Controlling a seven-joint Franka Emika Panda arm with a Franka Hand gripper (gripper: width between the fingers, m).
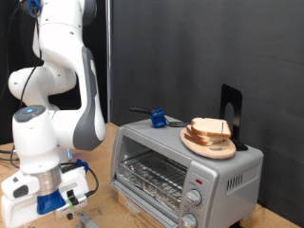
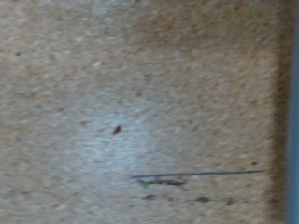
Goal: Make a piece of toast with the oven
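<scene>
Exterior view's right shows pale, tan-crusted bread slices (image 1: pixel 211 133) on a round wooden plate (image 1: pixel 193 142) atop the silver-grey toaster oven (image 1: pixel 185 171)—light, soft, probably best pinched by the crust—while the tool (image 1: pixel 76 199), lower left, has an unreadable state.

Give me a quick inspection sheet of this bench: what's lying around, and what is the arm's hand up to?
Surface: light wooden table; the wrist view shows only bare speckled board.
Job's things: oven, door shut, rack inside bare; bread slices piled on a round wooden plate on its roof.
Clutter: blue-handled utensil and black stand on the oven roof.
Tool: low at the exterior view's bottom left, over the table, nothing seen in it.
Cables: black ones along the arm and near the gripper.
Surroundings: dark curtain behind.
</scene>
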